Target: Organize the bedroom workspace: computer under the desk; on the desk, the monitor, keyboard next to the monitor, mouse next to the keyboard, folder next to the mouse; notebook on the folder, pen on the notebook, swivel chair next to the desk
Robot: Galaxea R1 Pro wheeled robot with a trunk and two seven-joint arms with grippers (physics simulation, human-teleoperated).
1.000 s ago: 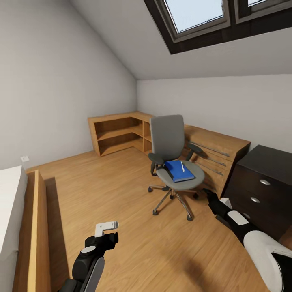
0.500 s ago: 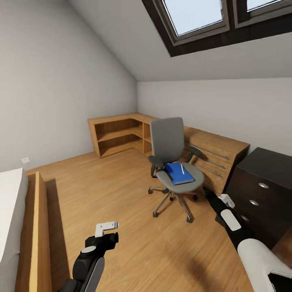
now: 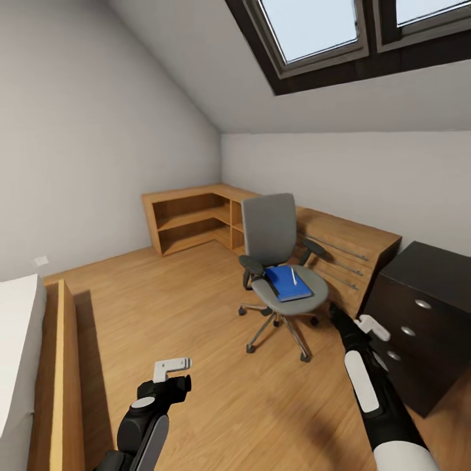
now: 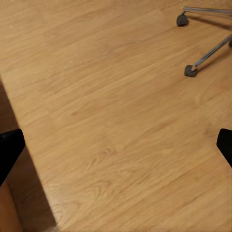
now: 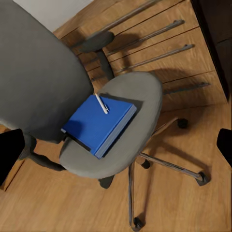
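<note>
The swivel chair (image 3: 271, 230) stands in the middle of the bedroom floor, with grey seat and back. A blue folder (image 3: 288, 282) lies flat on its seat (image 5: 140, 96), and a thin white pen (image 3: 294, 275) rests on top of the folder (image 5: 99, 124). My right gripper (image 3: 340, 317) hovers open just in front of the seat, and its wrist view looks down on folder and pen (image 5: 101, 103). My left gripper (image 3: 171, 376) hangs open low over bare floor (image 4: 116, 150). The desk's black drawer unit (image 3: 418, 307) stands at the right. Computer, monitor, keyboard, mouse and notebook are out of view.
Low wooden shelving (image 3: 193, 219) fills the far corner, and a wooden drawer cabinet (image 3: 343, 252) stands behind the chair. A wooden bed with a white mattress (image 3: 19, 353) lines the left edge. The chair's chrome spokes and castors (image 4: 191, 70) spread over the floor.
My right arm has stretched out and its forearm now points towards the chair. The view has tilted up slightly. The left arm, chair, folder and pen have stayed put.
</note>
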